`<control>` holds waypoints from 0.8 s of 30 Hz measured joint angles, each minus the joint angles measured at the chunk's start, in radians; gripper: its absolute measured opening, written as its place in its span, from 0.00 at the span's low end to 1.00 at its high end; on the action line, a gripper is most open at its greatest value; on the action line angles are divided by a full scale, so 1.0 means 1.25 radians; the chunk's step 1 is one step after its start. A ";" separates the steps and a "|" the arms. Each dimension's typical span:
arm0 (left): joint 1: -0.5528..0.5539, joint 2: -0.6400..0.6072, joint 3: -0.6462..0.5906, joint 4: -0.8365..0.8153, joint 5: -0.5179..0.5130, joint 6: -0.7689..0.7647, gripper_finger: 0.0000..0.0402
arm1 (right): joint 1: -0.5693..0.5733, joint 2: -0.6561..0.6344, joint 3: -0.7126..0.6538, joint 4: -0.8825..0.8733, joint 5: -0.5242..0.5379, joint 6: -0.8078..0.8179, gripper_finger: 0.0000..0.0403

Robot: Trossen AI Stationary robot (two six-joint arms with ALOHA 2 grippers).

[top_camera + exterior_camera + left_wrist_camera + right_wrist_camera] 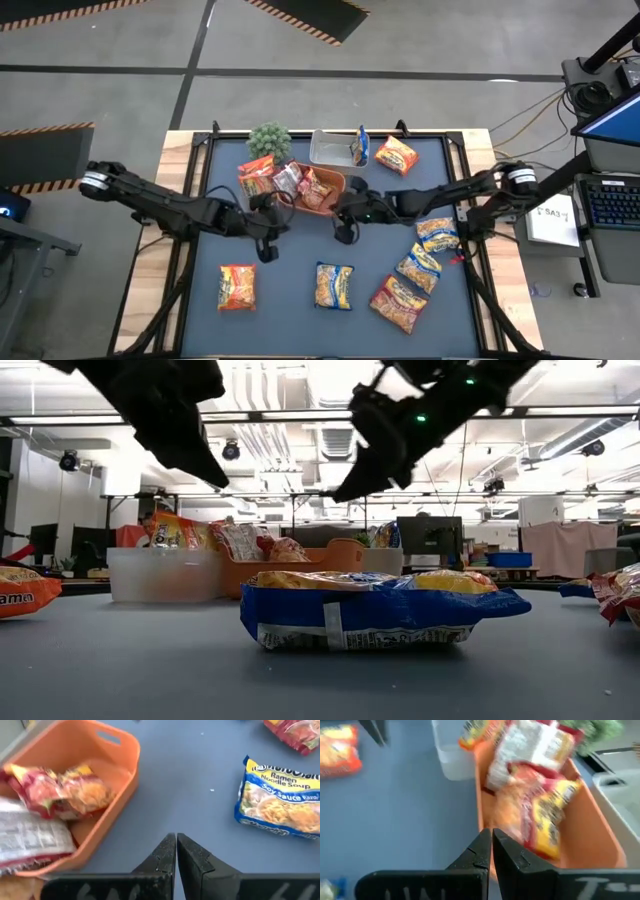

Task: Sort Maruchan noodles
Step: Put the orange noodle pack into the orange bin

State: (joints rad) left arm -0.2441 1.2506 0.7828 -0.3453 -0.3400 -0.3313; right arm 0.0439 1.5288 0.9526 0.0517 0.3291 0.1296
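Observation:
Maruchan noodles lie loose on the blue mat: an orange packet (237,287), a blue one (334,285) (280,800), a red one (398,303), two more blue (428,250) and an orange one (397,155) at the back. Red packets (55,790) (540,805) fill the orange tray (335,180). My left gripper (280,222) (176,840) hangs shut above the mat at the tray's near left. My right gripper (342,218) (491,836) hangs shut over the tray's near right rim. Both hold nothing.
A clear tub (258,178) holding an orange packet stands left of the tray. Another tub (330,150) at the back holds an upright blue packet (360,148). A small green plant (269,139) stands at the far edge. Bare mat lies between the near packets.

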 joint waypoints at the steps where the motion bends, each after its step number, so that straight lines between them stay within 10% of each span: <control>1: -0.005 0.008 0.020 -0.028 0.001 -0.025 0.00 | 0.006 -0.012 -0.016 0.007 0.022 -0.001 0.02; 15: -0.138 0.152 0.221 -0.478 0.241 -0.336 0.00 | 0.037 -0.270 -0.271 0.148 0.072 -0.021 0.02; 24: -0.260 0.167 0.250 -0.495 0.303 -0.462 0.00 | 0.050 -0.352 -0.384 0.248 0.066 -0.028 0.02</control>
State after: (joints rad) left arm -0.5696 1.4590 1.0947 -0.9635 0.0392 -0.9093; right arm 0.1070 1.0889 0.4729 0.3622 0.4118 0.0940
